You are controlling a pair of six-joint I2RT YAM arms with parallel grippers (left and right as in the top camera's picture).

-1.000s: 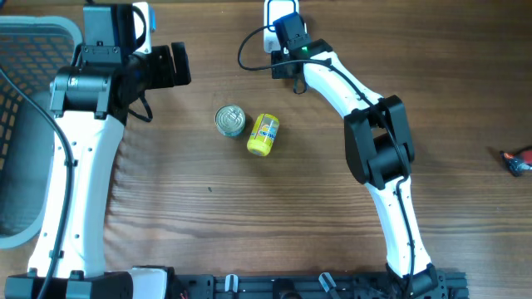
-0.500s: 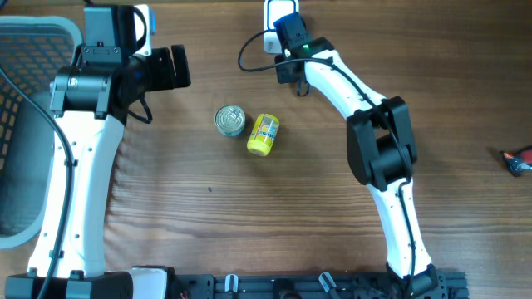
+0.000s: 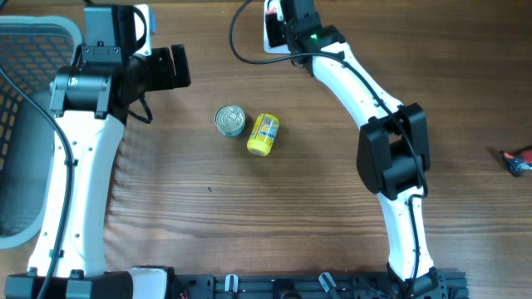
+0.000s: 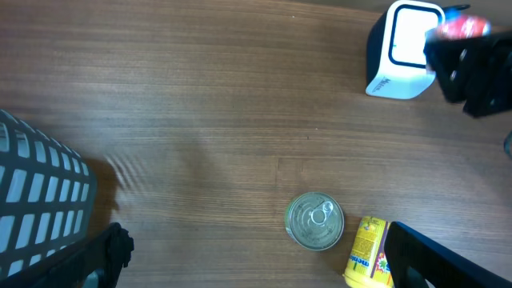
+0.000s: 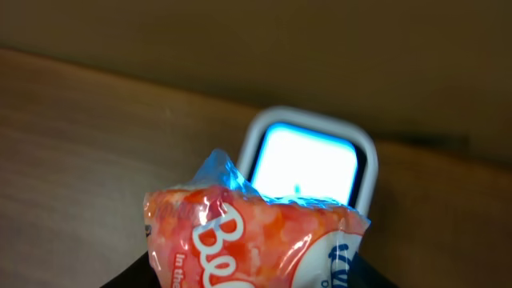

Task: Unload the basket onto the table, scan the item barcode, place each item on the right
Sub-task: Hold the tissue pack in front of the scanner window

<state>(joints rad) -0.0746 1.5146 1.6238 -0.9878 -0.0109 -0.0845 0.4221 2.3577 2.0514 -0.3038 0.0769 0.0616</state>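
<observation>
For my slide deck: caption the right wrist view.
Orange snack packet held in front of the glowing white scanner on the wooden table.

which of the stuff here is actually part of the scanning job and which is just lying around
Part of the job:
- orange snack packet, held up in front of the scanner
- white scanner, window lit

Just lying about:
- tin can
- yellow tub, on its side beside the can
- mesh basket, far left
- small red thing, at the right edge
</observation>
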